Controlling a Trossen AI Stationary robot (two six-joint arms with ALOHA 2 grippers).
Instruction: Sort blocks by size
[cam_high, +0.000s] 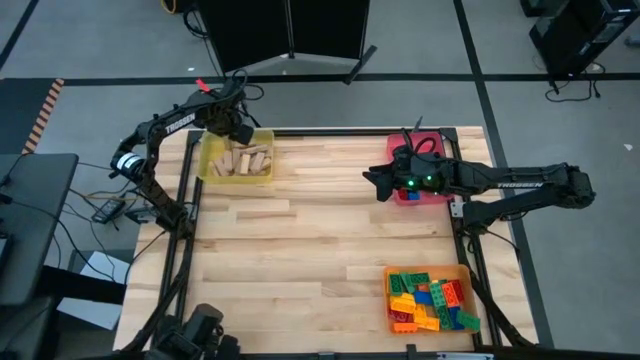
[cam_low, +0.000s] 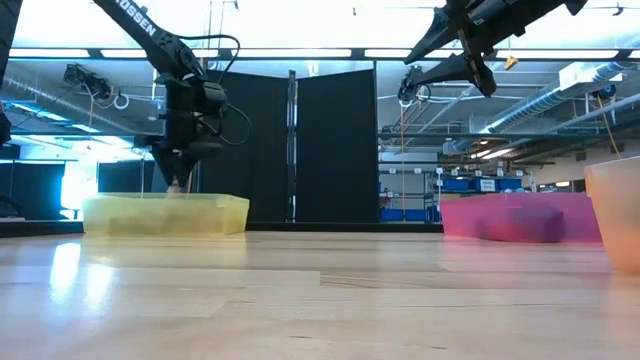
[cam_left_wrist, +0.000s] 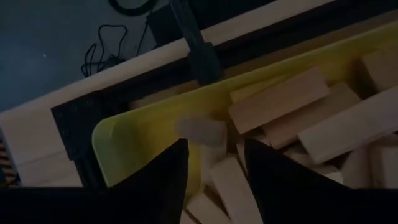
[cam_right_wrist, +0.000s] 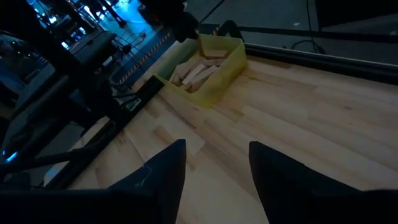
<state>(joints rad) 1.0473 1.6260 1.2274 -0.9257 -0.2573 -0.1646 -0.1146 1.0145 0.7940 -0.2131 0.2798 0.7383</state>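
TROSSEN on left arm (cam_high: 172, 125), right arm (cam_high: 520, 185)

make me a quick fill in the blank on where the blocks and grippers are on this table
1. The tan wooden blocks lie in the ______ tray.
2. The studded plastic bricks fill the ______ tray.
3. The left gripper hangs over the tray of ______ blocks.
4. The right gripper is beside the ______ tray, with nothing between its fingers.

Missing words: yellow; orange; wooden; red
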